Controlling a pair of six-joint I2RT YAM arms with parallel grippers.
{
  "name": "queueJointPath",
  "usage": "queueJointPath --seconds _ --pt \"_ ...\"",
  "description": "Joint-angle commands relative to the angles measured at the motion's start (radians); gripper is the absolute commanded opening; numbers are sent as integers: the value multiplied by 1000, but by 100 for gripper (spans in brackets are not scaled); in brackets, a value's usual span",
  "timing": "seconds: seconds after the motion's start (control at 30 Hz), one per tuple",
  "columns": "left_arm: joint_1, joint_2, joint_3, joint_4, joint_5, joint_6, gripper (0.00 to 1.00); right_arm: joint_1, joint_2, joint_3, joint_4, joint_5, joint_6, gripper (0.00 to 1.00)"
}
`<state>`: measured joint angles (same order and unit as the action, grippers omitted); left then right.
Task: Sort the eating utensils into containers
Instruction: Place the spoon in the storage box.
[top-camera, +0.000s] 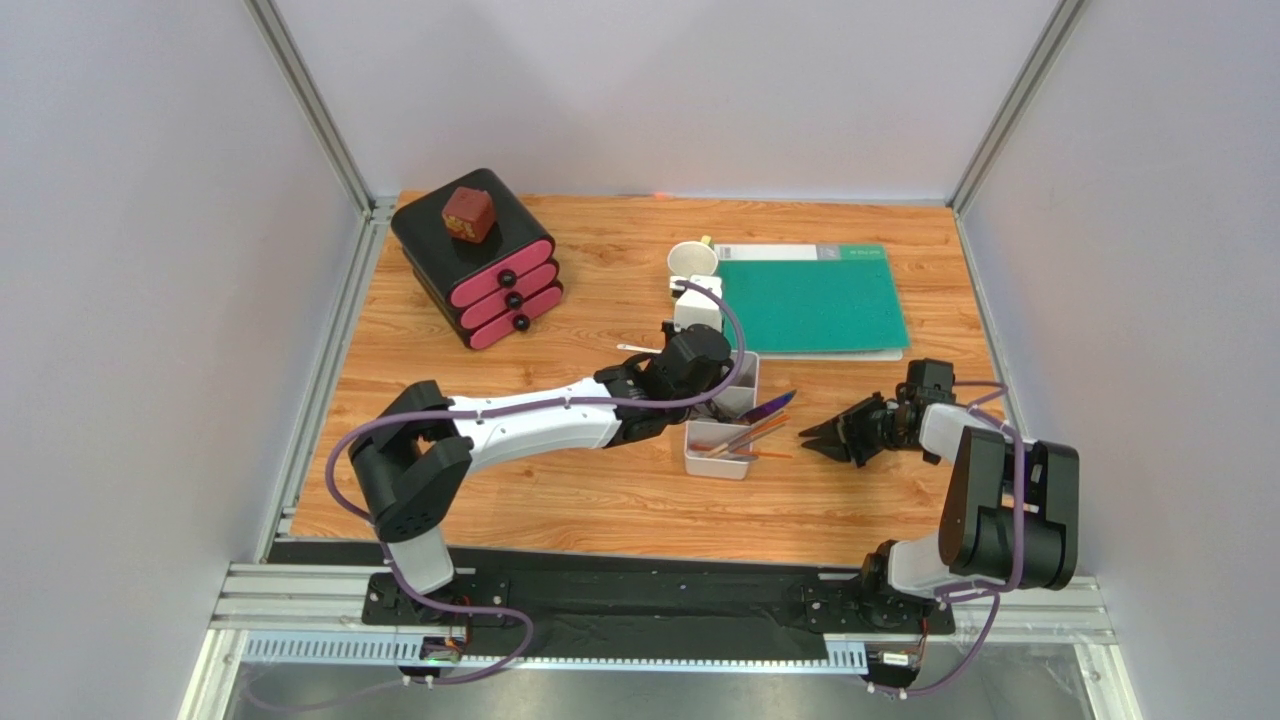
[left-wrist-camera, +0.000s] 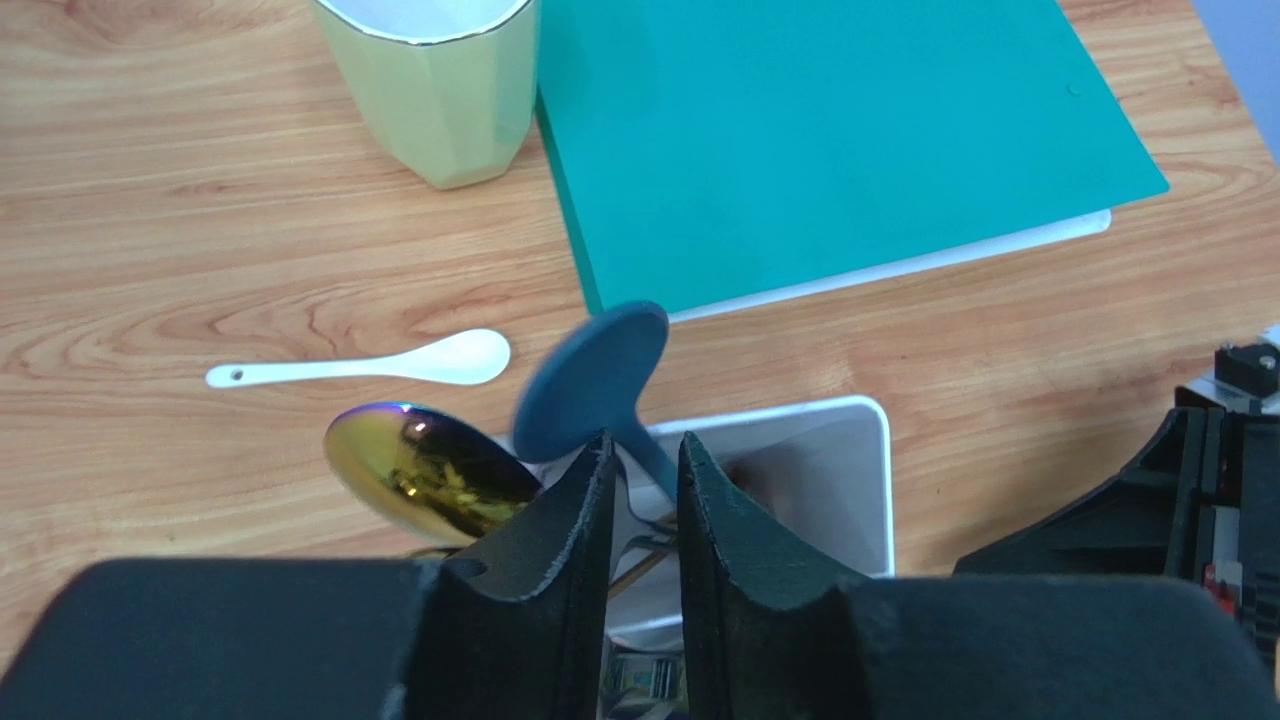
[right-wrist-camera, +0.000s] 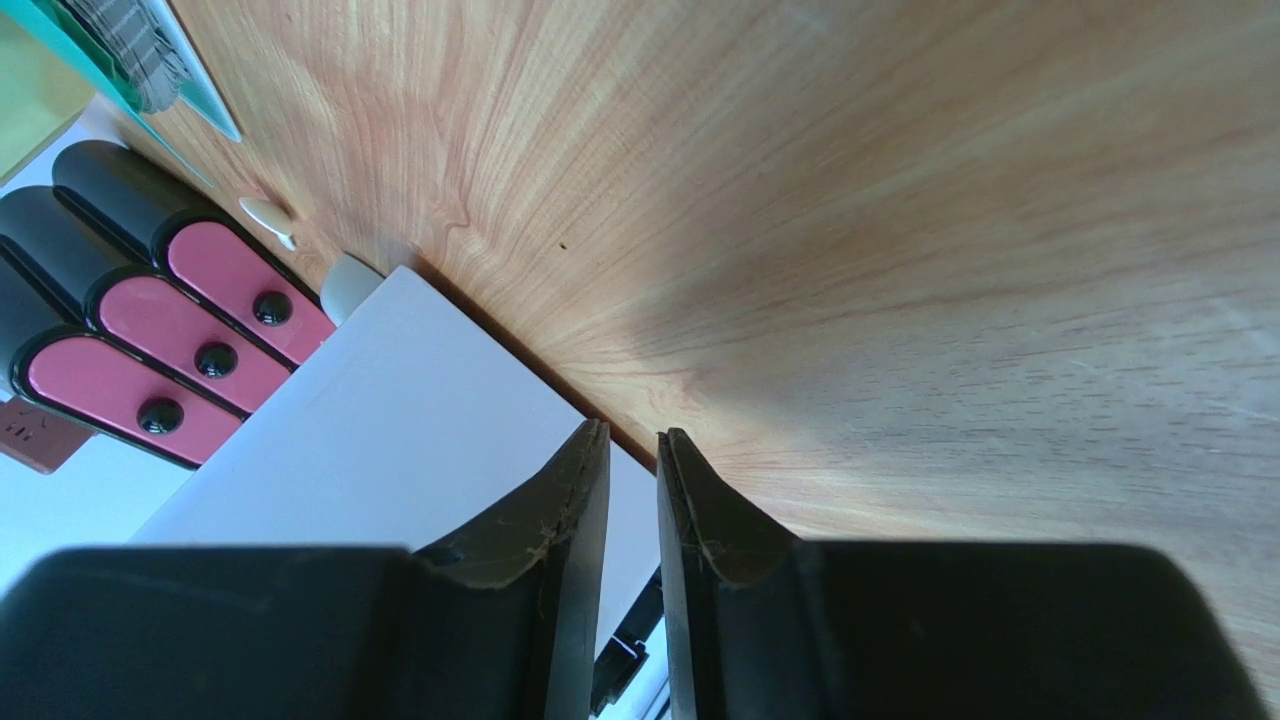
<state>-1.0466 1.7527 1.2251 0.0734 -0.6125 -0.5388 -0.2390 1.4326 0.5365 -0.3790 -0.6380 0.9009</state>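
The white tray (top-camera: 718, 468) sits mid-table and holds several utensils: orange-brown chopsticks (top-camera: 747, 438) and an iridescent purple piece (top-camera: 774, 405) stick out over its right side. My left gripper (top-camera: 706, 383) hangs over the tray's far end. In the left wrist view my left gripper (left-wrist-camera: 646, 443) is almost closed, with the blue spoon's (left-wrist-camera: 594, 375) handle running down between its tips, bowl raised over the tray rim (left-wrist-camera: 872, 450). An iridescent spoon (left-wrist-camera: 421, 473) leans out beside it. A white spoon (left-wrist-camera: 376, 365) lies on the table. My right gripper (top-camera: 834, 435) points at the tray, empty, jaws nearly together (right-wrist-camera: 633, 438).
A pale green cup (top-camera: 691, 263) and a green folder (top-camera: 812, 297) lie behind the tray. The black box with pink drawers (top-camera: 478, 258) stands at the back left, with a brown block on top. Frame posts and walls close in the table's sides.
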Motion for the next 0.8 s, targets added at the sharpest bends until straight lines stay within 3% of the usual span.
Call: queueJointPath --seconds 0.0,0.33,0.6,0.77 --pt "-1 -88 -27 -44 -23 30 31 -6 6 8 35 -12 15 23" --pt "-4 -240 -69 34 -12 132 33 -5 29 26 40 3 29 23" --pt "-4 -262 14 66 39 250 34 -6 42 42 37 15 46 23" --pt "59 -303 73 -69 -1 231 42 -6 23 79 -6 21 61 23"
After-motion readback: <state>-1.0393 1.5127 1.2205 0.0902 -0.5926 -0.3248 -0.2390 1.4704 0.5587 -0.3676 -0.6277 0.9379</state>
